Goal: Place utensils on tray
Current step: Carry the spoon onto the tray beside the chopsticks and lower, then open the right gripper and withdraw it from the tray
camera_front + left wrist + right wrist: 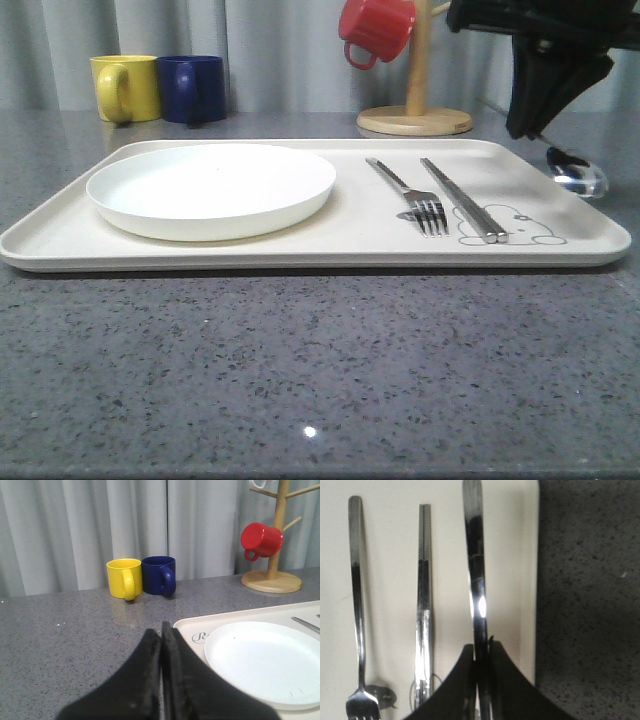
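The cream tray point(60, 235) lies across the table and carries a white plate point(210, 190) on its left. A fork point(410, 195) and a pair of chopsticks point(462, 200) lie side by side on its right. My right gripper point(528, 125) hangs over the tray's far right corner, shut on the spoon point(578, 178). In the right wrist view the spoon's handle point(476, 565) runs out from the right gripper point(482, 652), parallel to the chopsticks point(423, 580) and fork point(356, 580), just inside the tray's rim point(530, 555). My left gripper point(161, 632) is shut and holds nothing, by the tray's left corner point(192, 627).
A yellow mug point(125, 87) and a blue mug point(192, 88) stand behind the tray at the far left. A wooden mug tree point(415, 118) with a red mug point(375, 30) hanging on it stands at the far right. Grey speckled tabletop point(320, 370) lies in front.
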